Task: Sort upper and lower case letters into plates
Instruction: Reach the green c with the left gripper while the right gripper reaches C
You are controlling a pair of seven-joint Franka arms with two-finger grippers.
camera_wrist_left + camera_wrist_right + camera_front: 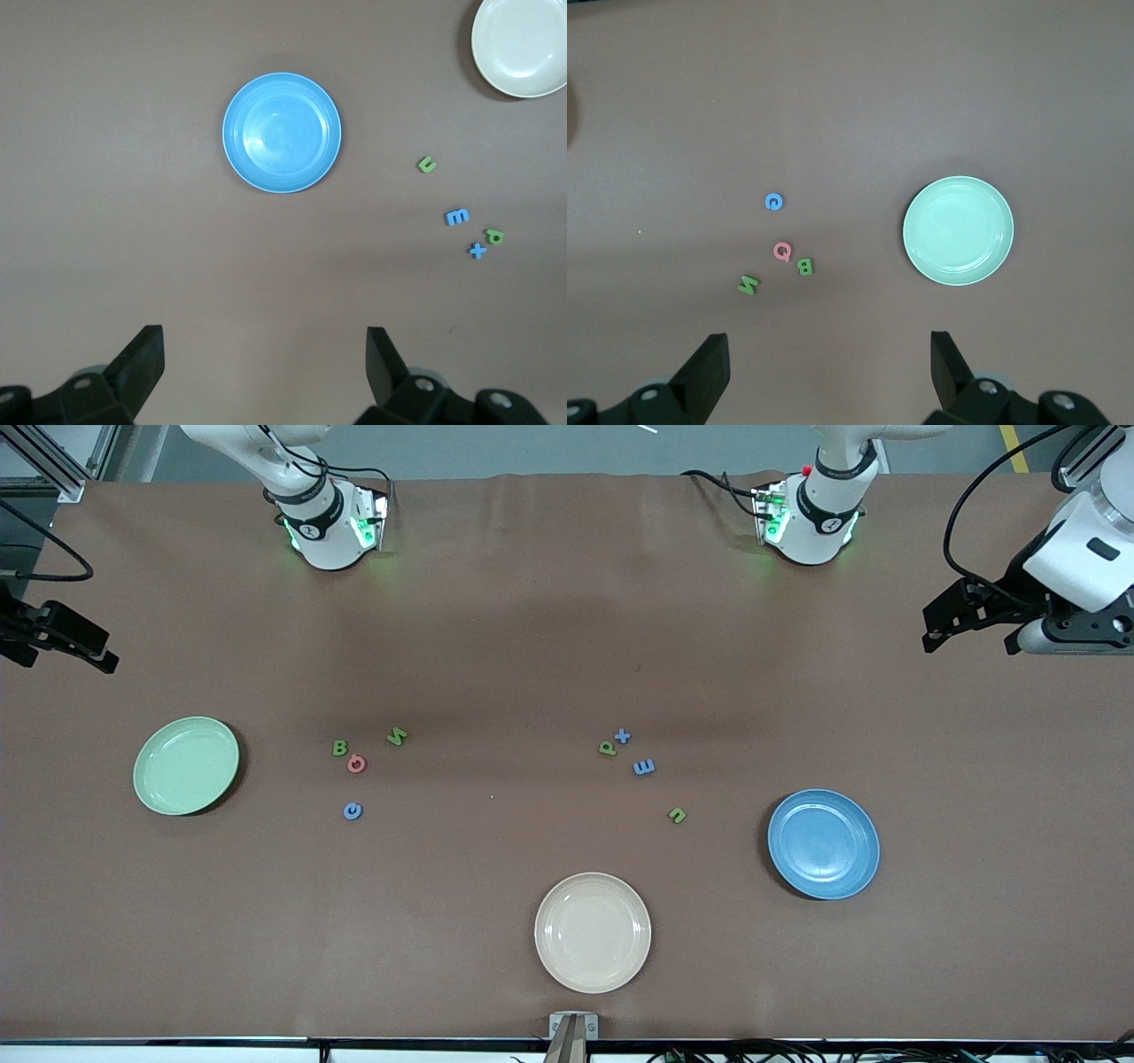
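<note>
Two groups of small letters lie mid-table. Green B, red-pink Q, green N and blue c are beside the light green plate. Green p, blue t, blue m and green u lie by the blue plate. Both plates hold nothing. My left gripper hangs open and empty over bare table at the left arm's end. At the right arm's end my right gripper is likewise open and empty.
A cream plate holding nothing sits close to the table's front edge, nearer to the camera than all the letters. Brown cloth covers the whole table. A small bracket stands at the front edge.
</note>
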